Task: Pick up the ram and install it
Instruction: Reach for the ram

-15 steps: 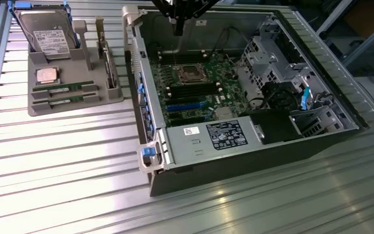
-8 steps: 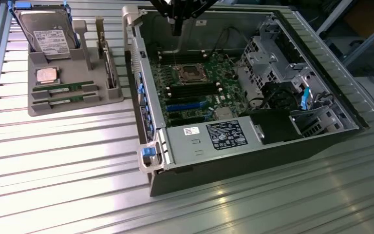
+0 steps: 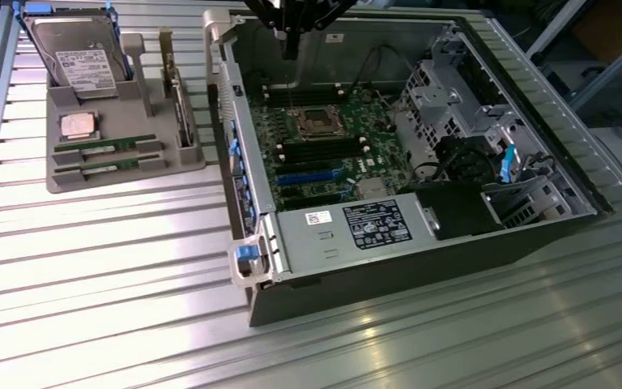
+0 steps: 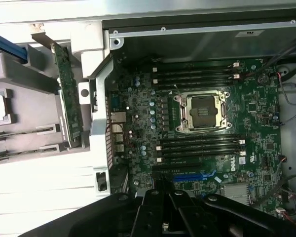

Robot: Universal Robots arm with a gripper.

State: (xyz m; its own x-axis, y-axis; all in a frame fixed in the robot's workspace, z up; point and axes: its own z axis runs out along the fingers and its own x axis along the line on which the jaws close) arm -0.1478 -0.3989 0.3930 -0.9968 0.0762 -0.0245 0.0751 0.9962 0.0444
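Observation:
Two ram sticks lie side by side in slots at the front of a grey holder tray, at the exterior view's left. Both are long, thin and green with dark chips. My gripper hangs high over the back of the open computer case, well to the right of the tray. In the wrist view its dark fingers sit together with nothing between them, so it is shut and holds nothing. Below it lies the motherboard with empty black memory slots on either side of the processor socket.
The tray also holds a hard drive, a square silver processor chip and an upright green expansion card. The case's raised metal side wall stands between tray and motherboard. Drive cages and cables fill the case's right side.

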